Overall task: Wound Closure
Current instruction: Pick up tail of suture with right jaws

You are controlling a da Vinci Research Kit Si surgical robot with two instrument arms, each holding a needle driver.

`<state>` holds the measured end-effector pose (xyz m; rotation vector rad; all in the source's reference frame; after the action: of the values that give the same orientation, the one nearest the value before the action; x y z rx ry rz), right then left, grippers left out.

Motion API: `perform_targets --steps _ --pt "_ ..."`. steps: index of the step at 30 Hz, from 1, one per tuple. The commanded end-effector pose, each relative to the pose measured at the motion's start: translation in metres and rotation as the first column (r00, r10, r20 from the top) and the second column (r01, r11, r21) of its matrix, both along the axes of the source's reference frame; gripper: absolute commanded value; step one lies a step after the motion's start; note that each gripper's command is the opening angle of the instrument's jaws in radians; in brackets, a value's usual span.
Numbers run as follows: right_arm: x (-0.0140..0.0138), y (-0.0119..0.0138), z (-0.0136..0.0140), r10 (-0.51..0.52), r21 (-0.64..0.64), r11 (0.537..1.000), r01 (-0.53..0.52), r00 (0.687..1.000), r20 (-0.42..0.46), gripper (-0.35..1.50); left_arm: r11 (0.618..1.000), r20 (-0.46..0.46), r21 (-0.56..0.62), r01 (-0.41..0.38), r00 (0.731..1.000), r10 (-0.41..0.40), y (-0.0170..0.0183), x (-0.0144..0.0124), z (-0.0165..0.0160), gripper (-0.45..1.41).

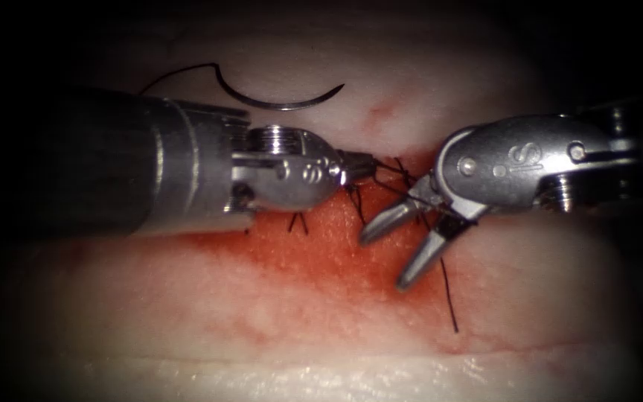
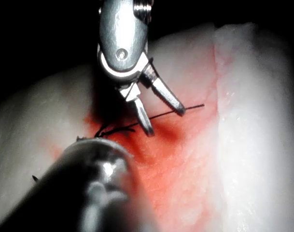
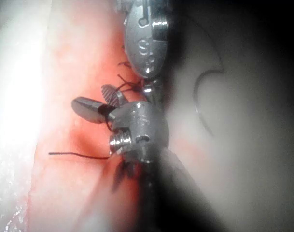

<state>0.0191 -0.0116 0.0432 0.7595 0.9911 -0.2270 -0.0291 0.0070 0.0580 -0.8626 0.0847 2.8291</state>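
The needle (image 1: 280,100) lies loose on the tissue (image 1: 321,298), up past both tools. The left tool (image 1: 362,165) pinches the thread (image 1: 448,290). The right tool (image 1: 392,249) fingers spread wide around thread, holding nothing.

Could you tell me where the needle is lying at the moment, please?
In the endoscope view the needle lies free on the pale tissue, held by neither tool, just beyond the left pincer.

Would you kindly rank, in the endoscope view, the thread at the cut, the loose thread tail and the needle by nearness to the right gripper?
1. Thread at the cut: running between the open jaws of the right gripper.
2. Loose thread tail: just below the gripper, on the pinkish tissue.
3. Needle: farthest, lying free on the tissue, above the left gripper, which holds thread.
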Motion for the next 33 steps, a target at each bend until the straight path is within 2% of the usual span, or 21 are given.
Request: perform_targets --steps 1,15,21,24,26,31,32,33 --pt "0.0004 -0.0005 0.0006 -0.015 -0.003 1.000 0.015 1.000 0.005 0.86 1.000 0.001 -0.001 -0.001 1.000 0.001 0.0002 -0.0005 0.0006 -0.45" --pt "-0.0019 -0.0009 0.0011 -0.180 -0.111 0.976 0.186 0.981 0.065 0.86 1.000 -0.004 -0.005 -0.004 1.000 0.004 -0.0007 -0.0006 0.0008 -0.45" --pt "-0.0017 -0.0013 0.0020 -0.234 -0.150 0.958 0.245 0.968 0.088 0.61 1.000 -0.006 -0.010 -0.010 1.000 0.010 -0.0009 -0.0005 0.0008 -0.45" --pt "-0.0016 -0.0025 0.0034 -0.249 -0.174 0.949 0.264 0.963 0.104 0.61 1.000 -0.004 -0.009 -0.008 1.000 0.008 -0.0013 -0.0004 0.0007 -0.45" --pt "-0.0016 -0.0034 0.0043 -0.256 -0.190 0.942 0.275 0.959 0.119 0.68 1.000 -0.002 -0.005 -0.007 1.000 0.007 -0.0015 0.0000 0.0006 -0.45" --pt "-0.0017 -0.0040 0.0054 -0.279 -0.203 0.931 0.303 0.950 0.141 0.68 1.000 0.005 0.001 -0.006 1.000 0.006 -0.0018 0.0007 0.0004 -0.45" --pt "-0.0017 -0.0040 0.0055 -0.280 -0.204 0.930 0.306 0.949 0.144 0.66 1.000 0.005 0.001 -0.007 1.000 0.007 -0.0019 0.0008 0.0004 -0.45" --pt "-0.0017 -0.0040 0.0055 -0.284 -0.203 0.929 0.310 0.947 0.148 0.36 1.000 0.009 0.008 -0.001 1.000 0.001 -0.0021 0.0011 0.0002 -0.45"
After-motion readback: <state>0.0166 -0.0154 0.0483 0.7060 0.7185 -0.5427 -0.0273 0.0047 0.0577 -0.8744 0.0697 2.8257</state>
